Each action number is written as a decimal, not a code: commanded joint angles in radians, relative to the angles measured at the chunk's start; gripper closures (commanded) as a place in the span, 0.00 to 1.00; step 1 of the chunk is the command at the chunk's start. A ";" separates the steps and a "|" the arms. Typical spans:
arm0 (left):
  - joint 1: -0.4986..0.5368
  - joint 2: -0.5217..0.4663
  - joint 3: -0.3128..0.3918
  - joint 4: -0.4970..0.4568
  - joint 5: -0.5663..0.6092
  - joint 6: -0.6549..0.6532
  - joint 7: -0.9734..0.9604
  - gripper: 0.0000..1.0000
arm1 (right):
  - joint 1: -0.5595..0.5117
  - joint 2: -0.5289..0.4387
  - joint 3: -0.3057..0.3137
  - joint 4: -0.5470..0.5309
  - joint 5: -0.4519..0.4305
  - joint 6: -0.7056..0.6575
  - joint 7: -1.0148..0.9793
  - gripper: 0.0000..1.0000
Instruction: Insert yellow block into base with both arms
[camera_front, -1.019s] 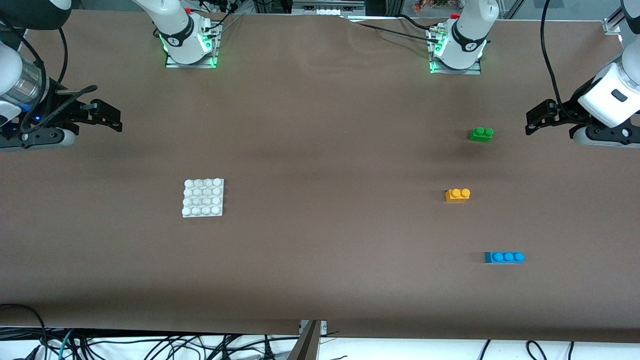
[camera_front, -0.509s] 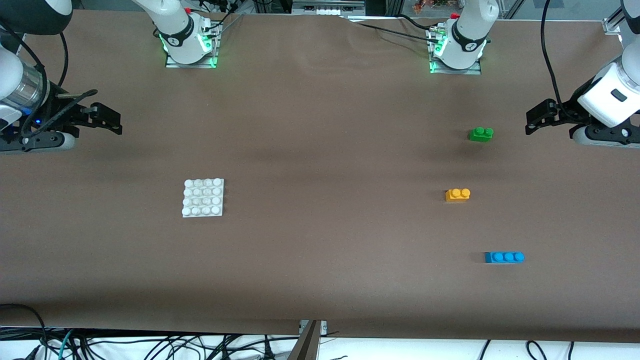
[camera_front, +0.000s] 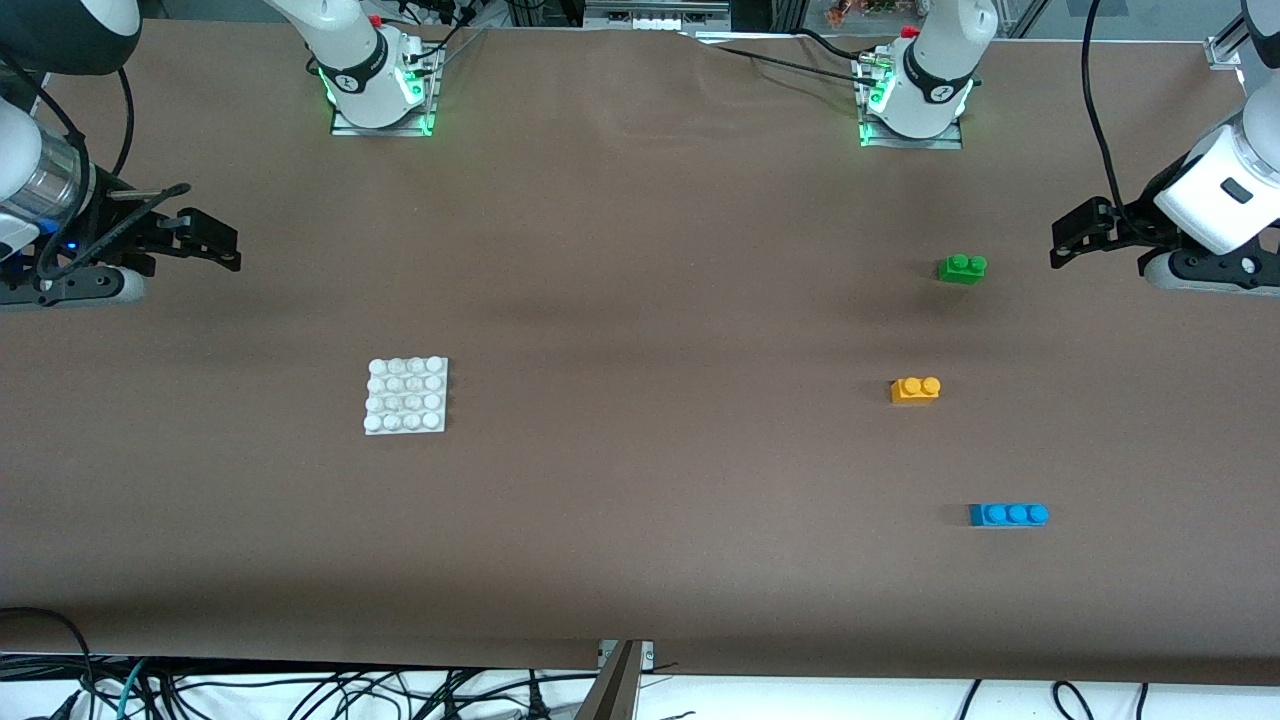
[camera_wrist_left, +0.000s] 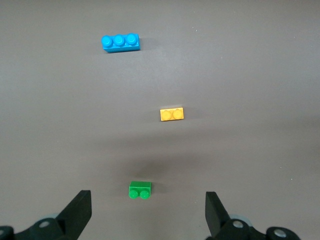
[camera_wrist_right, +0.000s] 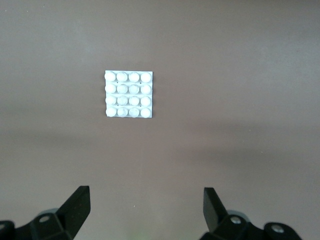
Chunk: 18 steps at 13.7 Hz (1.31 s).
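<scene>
Left pincer (camera_front: 1068, 243), wide and empty, hovers at frame right; right pincer (camera_front: 215, 245), wide and empty, at frame left. Yellow block (camera_front: 915, 389) lies right of centre, base (camera_front: 406, 396) left of centre.

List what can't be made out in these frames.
- Both arms: front view cuts their wrists at its side edges.
- Left gripper, right gripper: wrist views crop the open fingers' bases.
- Base: absent from left wrist view.
- Yellow block: absent from right wrist view.
</scene>
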 joint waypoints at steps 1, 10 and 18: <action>0.002 0.010 0.003 0.027 -0.015 -0.021 0.023 0.00 | -0.005 -0.016 0.005 -0.019 -0.007 0.013 0.009 0.00; 0.002 0.008 0.003 0.027 -0.015 -0.021 0.020 0.00 | -0.002 0.015 0.007 -0.037 -0.010 0.041 0.010 0.00; 0.002 0.008 0.003 0.027 -0.015 -0.023 0.022 0.00 | -0.003 -0.025 0.004 -0.325 -0.004 0.331 0.013 0.00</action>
